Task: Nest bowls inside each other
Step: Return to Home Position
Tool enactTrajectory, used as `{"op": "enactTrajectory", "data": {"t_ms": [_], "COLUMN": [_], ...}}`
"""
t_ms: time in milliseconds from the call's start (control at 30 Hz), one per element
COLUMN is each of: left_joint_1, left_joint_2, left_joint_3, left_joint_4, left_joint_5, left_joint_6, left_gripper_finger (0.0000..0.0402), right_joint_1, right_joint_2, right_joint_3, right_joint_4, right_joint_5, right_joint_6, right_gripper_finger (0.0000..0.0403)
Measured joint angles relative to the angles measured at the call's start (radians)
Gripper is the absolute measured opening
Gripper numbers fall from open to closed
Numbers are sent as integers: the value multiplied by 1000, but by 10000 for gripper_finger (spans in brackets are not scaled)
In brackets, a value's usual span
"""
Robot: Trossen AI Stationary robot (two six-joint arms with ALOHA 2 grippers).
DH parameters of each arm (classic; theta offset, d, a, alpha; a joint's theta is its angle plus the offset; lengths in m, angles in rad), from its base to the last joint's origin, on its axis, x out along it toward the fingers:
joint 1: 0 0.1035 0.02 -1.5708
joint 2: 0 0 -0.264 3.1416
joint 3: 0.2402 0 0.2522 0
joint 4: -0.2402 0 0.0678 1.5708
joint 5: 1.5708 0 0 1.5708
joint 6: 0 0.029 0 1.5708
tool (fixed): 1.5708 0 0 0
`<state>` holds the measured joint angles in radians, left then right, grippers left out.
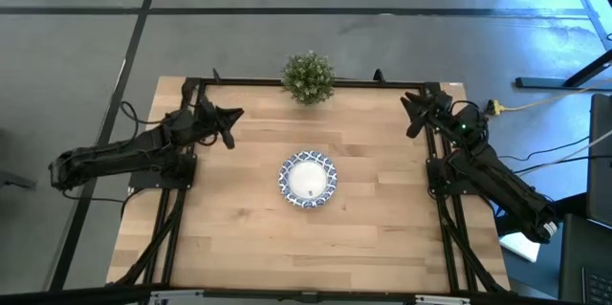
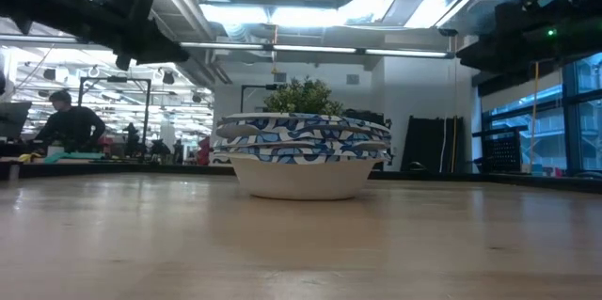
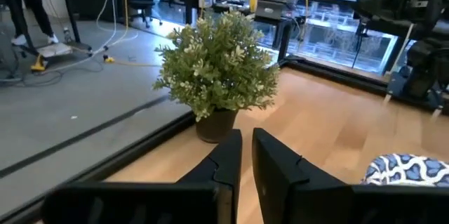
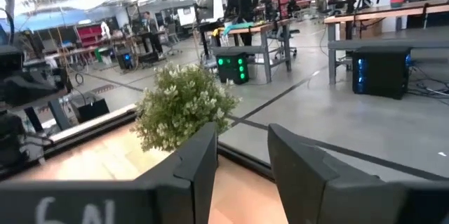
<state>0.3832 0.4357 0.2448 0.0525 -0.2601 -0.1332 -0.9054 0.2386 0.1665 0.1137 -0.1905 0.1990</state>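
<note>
The bowls (image 1: 308, 180) stand nested in one stack at the table's middle, white inside with blue-and-white rims. The low view shows the stacked rims (image 2: 303, 137) above one white base resting on the wood. An edge of the stack (image 3: 407, 170) shows in the left wrist view. My left gripper (image 1: 232, 125) hovers near the far left corner, fingers almost together (image 3: 245, 152) and holding nothing. My right gripper (image 1: 413, 117) hovers near the far right corner, open (image 4: 242, 155) and holding nothing. The left points mostly right, across the table; the right points far and to the left.
A small green potted plant (image 1: 308, 77) stands at the middle of the table's far edge, between the two grippers. Black frame rails (image 1: 172, 228) run along the table's left and right sides. Bare wood lies all around the stack. A person (image 2: 68, 123) shows far behind the table.
</note>
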Motion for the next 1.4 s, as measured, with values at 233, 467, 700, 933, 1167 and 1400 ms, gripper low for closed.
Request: {"op": "enactTrajectory", "data": {"t_ms": [233,467,700,933,1167,1400], "left_joint_1": [0,0,0,0,0,0], "left_joint_2": [-29,-29,-29,-29,-29,-29], "left_joint_3": [-2,-2,-2,-2,-2,-2], "left_joint_4": [-74,-74,-74,-74,-74,-74], "left_joint_5": [-2,-5,-5,-5,-5,-5], "left_joint_6": [17,115,117,117,117,118], "left_gripper_finger": [15,2,11,30,43,44], "right_joint_1": [23,23,22,22,22,22], "right_joint_2": [1,1,1,1,1,1], "right_joint_3": [0,0,0,0,0,0], "right_joint_4": [-68,-68,-68,-68,-68,-68], "right_joint_5": [-18,-20,-20,-20,-20,-20], "right_joint_6": [1,6,4,3,2,2], "right_gripper_finger": [132,132,132,132,132,132]}}
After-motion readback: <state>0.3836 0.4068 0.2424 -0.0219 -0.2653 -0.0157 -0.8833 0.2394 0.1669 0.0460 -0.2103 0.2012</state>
